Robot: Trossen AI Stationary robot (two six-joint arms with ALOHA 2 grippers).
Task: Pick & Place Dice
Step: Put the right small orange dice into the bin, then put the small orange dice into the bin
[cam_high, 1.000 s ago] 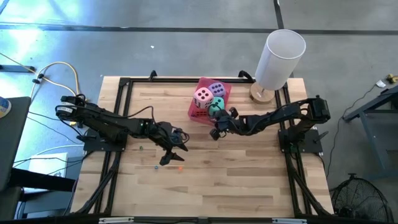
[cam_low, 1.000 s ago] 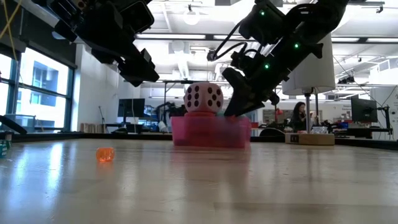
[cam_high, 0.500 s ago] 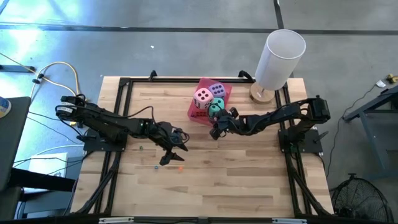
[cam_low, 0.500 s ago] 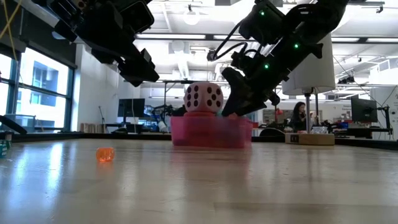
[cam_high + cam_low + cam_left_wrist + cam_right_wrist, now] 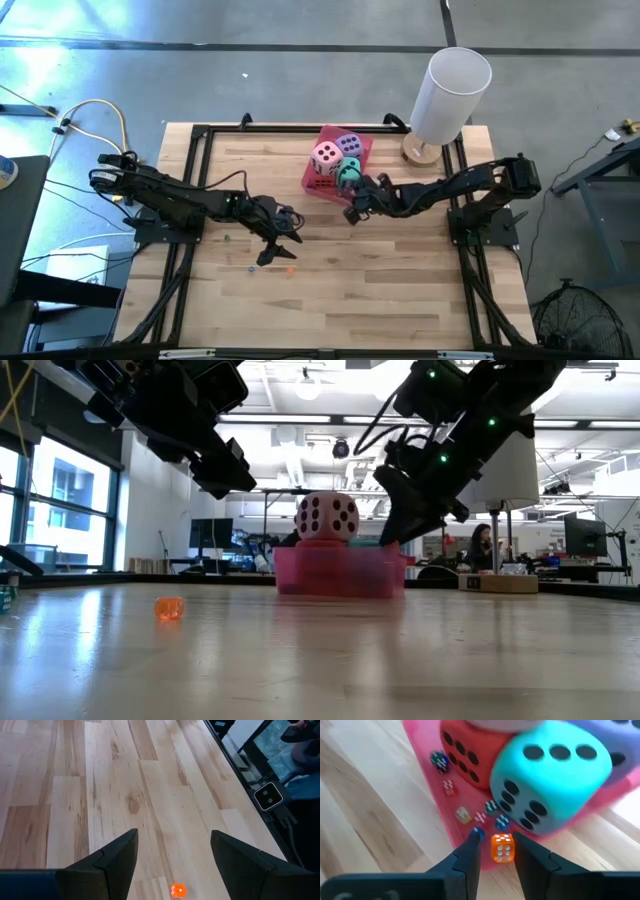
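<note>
A pink see-through tray (image 5: 310, 182) stands at the table's far middle. It holds the soft dice: pink (image 5: 325, 155) on top, purple (image 5: 349, 143), teal (image 5: 550, 780) and red (image 5: 465, 760). Several tiny coloured cubes lie on the tray floor. My right gripper (image 5: 497, 845) hangs by the tray's near right corner, about rim height in the low view, opening around a tiny orange cube (image 5: 502, 847) with white pips. My left gripper (image 5: 172, 837) hovers open over bare wood left of centre. Another tiny orange cube (image 5: 177, 891) lies on the table below it. My right gripper has the tiny orange cube loose between the free ends of its two fingers. The fingers slant down from the table's right side. The cube is lifted clear of the table, over the tray's near corner.
A tall white cylinder on a round wooden base (image 5: 450, 95) stands at the far right corner. A few tiny beads (image 5: 250, 268) lie on the wood near my left gripper. A black frame (image 5: 200, 135) runs round the table. The near half of the table is bare wood.
My right gripper has drawn back a little from the tray toward the table's right edge, rising slightly and tipping. The dice in the tray have stayed put.
</note>
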